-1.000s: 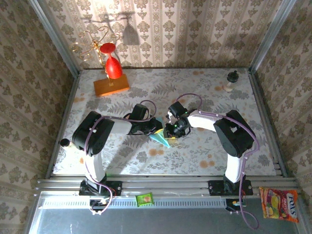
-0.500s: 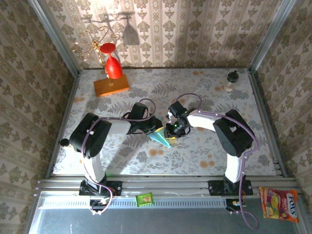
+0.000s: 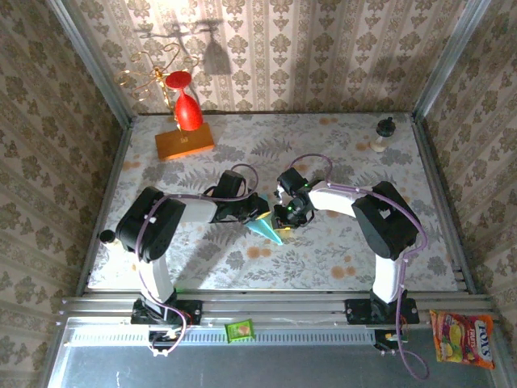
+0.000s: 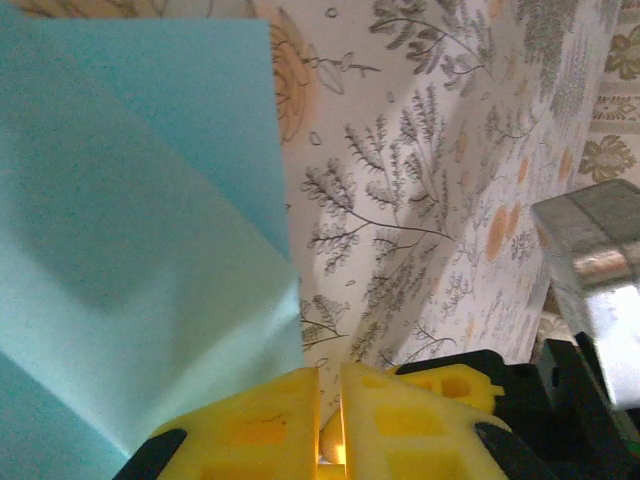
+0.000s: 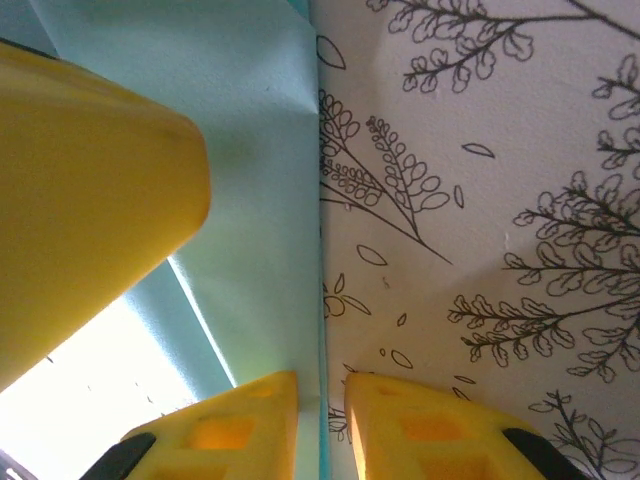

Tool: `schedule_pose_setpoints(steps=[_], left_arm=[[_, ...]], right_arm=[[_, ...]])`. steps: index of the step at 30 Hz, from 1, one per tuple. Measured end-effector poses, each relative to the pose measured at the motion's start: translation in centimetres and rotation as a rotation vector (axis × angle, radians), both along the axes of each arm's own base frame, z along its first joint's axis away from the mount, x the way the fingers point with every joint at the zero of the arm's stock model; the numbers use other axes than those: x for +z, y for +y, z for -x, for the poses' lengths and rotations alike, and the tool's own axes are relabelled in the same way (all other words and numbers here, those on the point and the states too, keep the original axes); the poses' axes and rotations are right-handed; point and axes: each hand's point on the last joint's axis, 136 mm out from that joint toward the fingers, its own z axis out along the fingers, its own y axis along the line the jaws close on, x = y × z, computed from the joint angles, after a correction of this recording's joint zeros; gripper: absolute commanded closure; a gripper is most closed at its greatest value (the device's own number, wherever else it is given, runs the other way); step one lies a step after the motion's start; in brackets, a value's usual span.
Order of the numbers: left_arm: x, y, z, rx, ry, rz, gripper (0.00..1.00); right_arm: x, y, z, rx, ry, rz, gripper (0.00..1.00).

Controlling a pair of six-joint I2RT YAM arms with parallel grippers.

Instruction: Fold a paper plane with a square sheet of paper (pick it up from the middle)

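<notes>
Paper (image 3: 267, 229), thin, limp and quick to crease, sits between the hands, its edge apparently nipped in the narrow right hand (image 5: 320, 380) and beside the near-shut left hand (image 4: 330, 375); grip folded edges gently.

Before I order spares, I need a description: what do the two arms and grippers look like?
The left arm and right arm match: black joint housings, white links, and a purple cable looping along each. The left gripper and right gripper have yellow fingers with recessed pockets on black mounts.
</notes>
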Motion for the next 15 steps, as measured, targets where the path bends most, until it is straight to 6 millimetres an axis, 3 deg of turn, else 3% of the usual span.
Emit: schedule_pose_setpoints(steps=[15], left_arm=[[-1.6, 0.5, 0.3, 0.011, 0.035, -0.047, 0.87]], right_arm=[[0.0, 0.0, 0.0, 0.001, -0.011, 0.02, 0.77]])
